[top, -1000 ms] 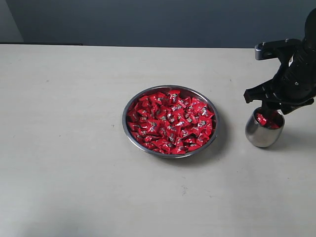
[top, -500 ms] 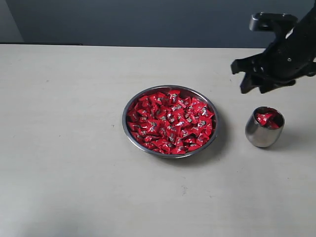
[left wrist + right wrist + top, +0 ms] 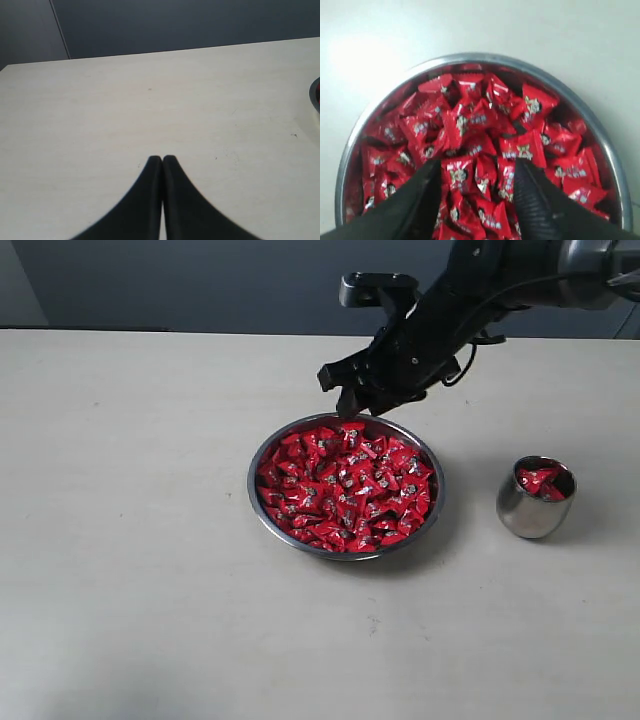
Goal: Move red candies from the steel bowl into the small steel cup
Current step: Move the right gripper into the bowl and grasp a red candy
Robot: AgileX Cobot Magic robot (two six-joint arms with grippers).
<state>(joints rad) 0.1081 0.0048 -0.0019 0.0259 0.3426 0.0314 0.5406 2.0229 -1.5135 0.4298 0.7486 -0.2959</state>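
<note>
Red candies (image 3: pixel 345 485): judged light, with slick, crinkly wrappers that are likely to slip. Best pinched across the body of a sweet on top of the heap. They are glossy red with small pale printed marks and fill the steel bowl (image 3: pixel 253 485) at bench (image 3: pixel 130 540) centre. A few lie in the small steel cup (image 3: pixel 530 512) at the bowl's 3 o'clock. Right end effector (image 3: pixel 476 170): jaws apart, empty, above the bowl's 12 o'clock edge. Left end effector (image 3: pixel 161 160): tips together, empty.

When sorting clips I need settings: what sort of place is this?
Likely a robot lab bench: bare table, plain dark wall, only the steel bowl of red candies and small steel cup.
</note>
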